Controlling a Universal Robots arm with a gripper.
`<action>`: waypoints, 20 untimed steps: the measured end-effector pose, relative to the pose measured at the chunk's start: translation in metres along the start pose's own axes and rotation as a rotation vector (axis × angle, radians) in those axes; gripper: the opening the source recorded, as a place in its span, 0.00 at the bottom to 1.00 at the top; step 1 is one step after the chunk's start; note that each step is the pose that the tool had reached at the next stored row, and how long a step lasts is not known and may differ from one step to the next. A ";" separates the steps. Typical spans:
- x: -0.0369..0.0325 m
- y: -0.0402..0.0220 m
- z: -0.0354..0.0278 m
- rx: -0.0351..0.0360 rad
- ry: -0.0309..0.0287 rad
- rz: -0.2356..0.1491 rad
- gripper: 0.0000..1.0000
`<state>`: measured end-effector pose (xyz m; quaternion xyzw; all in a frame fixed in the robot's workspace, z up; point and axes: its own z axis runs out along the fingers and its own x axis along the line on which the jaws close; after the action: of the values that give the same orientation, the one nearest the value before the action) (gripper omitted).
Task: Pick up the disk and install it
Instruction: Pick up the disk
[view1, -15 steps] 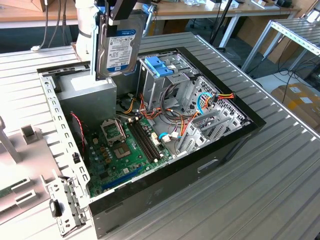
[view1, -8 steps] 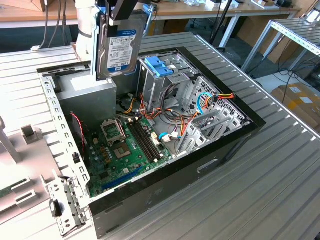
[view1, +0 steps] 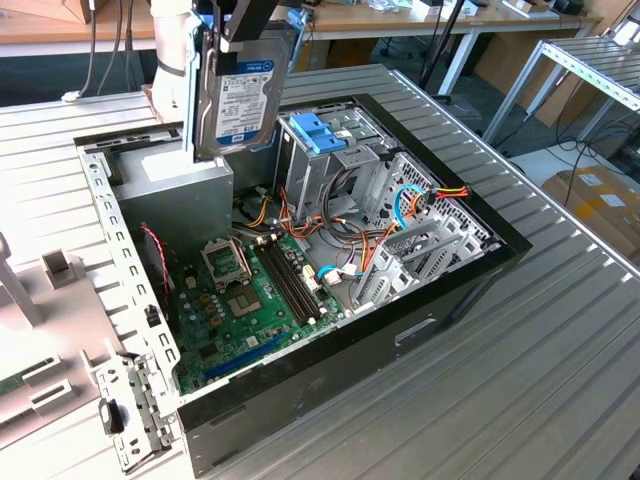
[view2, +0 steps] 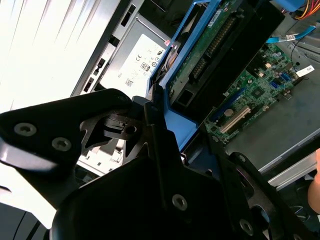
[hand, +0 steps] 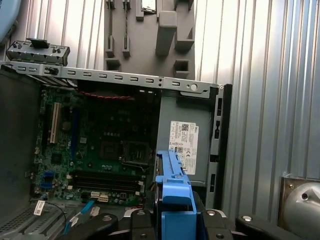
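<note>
Tool: your tool was clamped on the disk, gripping it at its upper end, with nothing else in it.
Disk, place: it hung in the air over the open computer case, above the grey power-supply box and just beside the drive cage, on that cage's side toward the exterior view's left.
Disk, attitude: it stood on edge with the label facing the exterior camera. I judged you held it this way so it could go in endwise rather than flat.
Side piece: the blue side piece ran along the disk's edge, probably to seat the disk in the cage.
Clearance: the disk looked clear of box and cage. That height kept it off the cables and the motherboard.
Cage: the blue latch sat on top.
Progress: the disk was picked up but not yet installed.
Surface: the ribbed surface carried the case.
</note>
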<state>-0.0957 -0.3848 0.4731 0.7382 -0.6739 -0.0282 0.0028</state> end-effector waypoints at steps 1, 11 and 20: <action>0.0002 -0.0001 0.0000 0.0000 0.0000 0.000 0.37; 0.0028 -0.0016 0.0000 0.0000 0.0000 0.000 0.37; 0.0050 -0.0027 0.0000 0.0000 0.0000 0.000 0.37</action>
<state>-0.0926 -0.3895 0.4728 0.7382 -0.6740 -0.0282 0.0028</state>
